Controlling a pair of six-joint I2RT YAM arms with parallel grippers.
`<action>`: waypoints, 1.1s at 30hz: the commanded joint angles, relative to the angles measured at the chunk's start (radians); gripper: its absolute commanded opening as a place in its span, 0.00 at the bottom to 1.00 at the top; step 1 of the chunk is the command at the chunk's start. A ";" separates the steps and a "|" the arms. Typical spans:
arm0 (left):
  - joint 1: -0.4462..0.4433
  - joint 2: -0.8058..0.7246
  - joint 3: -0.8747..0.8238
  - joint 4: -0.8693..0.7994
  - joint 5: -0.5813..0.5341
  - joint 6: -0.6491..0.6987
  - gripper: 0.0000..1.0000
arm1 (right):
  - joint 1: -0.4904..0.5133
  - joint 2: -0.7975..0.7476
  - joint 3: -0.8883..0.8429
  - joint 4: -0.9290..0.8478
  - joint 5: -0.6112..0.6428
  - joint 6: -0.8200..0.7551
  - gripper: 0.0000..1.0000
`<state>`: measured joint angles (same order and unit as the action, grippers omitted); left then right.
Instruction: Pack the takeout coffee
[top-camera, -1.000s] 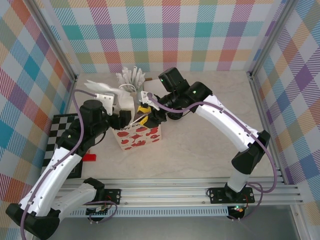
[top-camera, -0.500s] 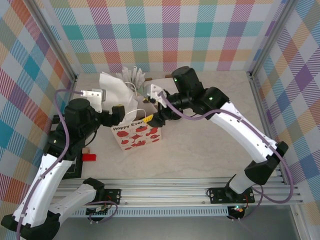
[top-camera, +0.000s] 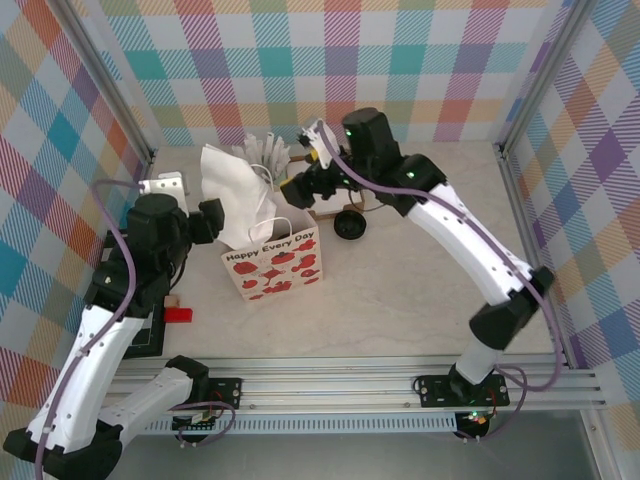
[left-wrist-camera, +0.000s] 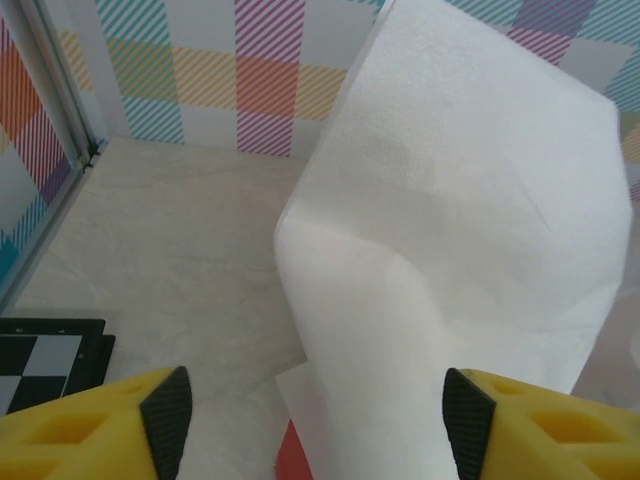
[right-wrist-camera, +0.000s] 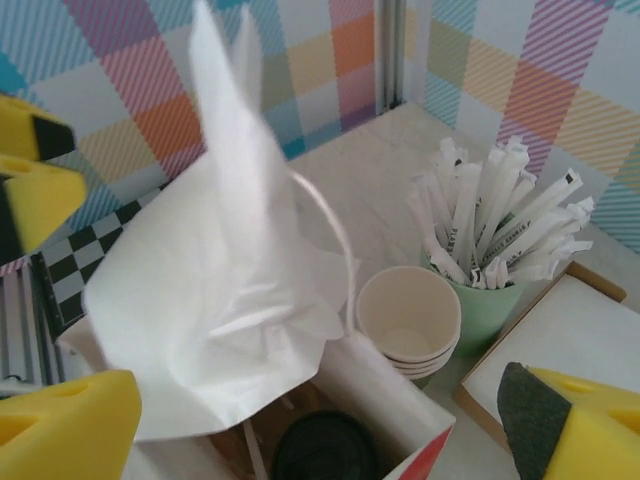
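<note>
The takeout coffee (right-wrist-camera: 325, 452) stands inside the white gift bag (top-camera: 275, 268) with red hearts; in the right wrist view its black lid shows down in the bag's mouth. White tissue paper (top-camera: 235, 195) rises from the bag's left side. My right gripper (top-camera: 302, 183) hovers open above and behind the bag, looking down at a slant on the lid, with nothing between its fingers (right-wrist-camera: 70, 430). My left gripper (top-camera: 208, 222) is open just left of the bag. In the left wrist view the tissue paper (left-wrist-camera: 450, 250) hangs loose between its fingers (left-wrist-camera: 166, 410).
Behind the bag stand a stack of lidless cups (right-wrist-camera: 408, 318) and a green cup of wrapped straws (right-wrist-camera: 500, 240). A loose black lid (top-camera: 350, 227) lies in front of a white board (right-wrist-camera: 570, 335). A checkerboard (top-camera: 120, 268) and red block (top-camera: 178, 315) sit at the left.
My right gripper has opened, lifted out of the bag and drawn back. My left arm has pulled away to the left. The tissue paper now stands taller out of the bag.
</note>
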<state>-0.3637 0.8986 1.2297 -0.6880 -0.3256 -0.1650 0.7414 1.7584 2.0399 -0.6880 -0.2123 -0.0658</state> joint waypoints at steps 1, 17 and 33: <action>0.014 0.028 0.031 -0.035 -0.001 0.002 0.59 | 0.003 0.147 0.214 -0.191 0.019 0.132 0.87; 0.014 0.023 -0.062 -0.037 0.092 -0.007 0.33 | 0.085 0.320 0.406 -0.236 0.010 0.177 0.87; 0.014 0.022 -0.082 -0.027 0.108 -0.007 0.31 | 0.103 0.011 -0.118 0.111 0.024 0.181 0.79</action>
<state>-0.3611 0.9276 1.1652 -0.7280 -0.2253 -0.1680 0.8345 1.7927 1.9388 -0.6746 -0.0952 0.1406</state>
